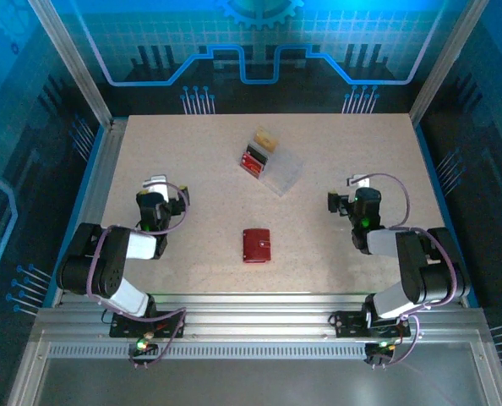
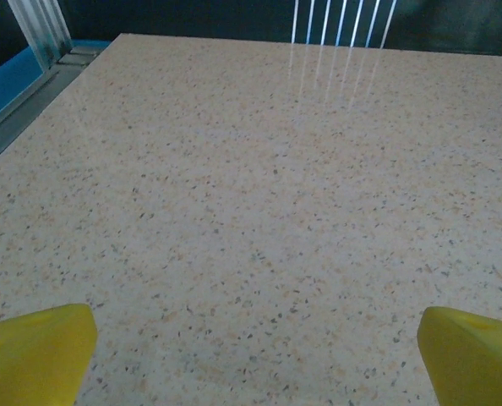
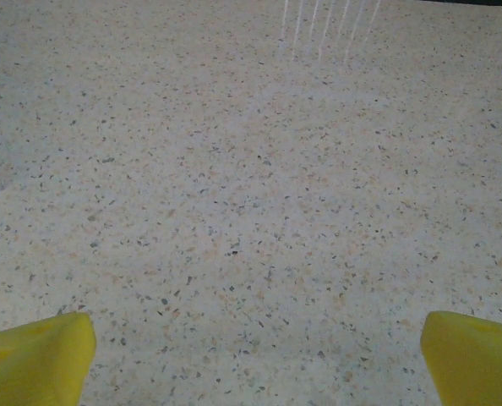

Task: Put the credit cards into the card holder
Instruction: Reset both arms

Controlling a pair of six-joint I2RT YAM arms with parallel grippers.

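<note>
Tabletop (image 1: 200,169) open around card holder (image 1: 256,245) | left tool (image 2: 251,355), right tool (image 3: 251,355) spread, empty

Left end effector (image 2: 257,338), right end effector (image 3: 257,338), splayed

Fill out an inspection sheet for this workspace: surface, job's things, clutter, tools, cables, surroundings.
Surface: speckled beige tabletop, no spills seen.
Job's things: small dark red leather-like folding wallet, closed, flat, near centre.
Clutter: clear plastic rectangular box beyond the wallet, holding dark red pieces and a tan block.
Tools: left tool and right tool open, yellow fingers wide apart, nothing between them.
Cables: purple-grey cables loop at each wrist, clear of the wallet.
Surroundings: aluminium frame posts, blue printed backdrop.
</note>
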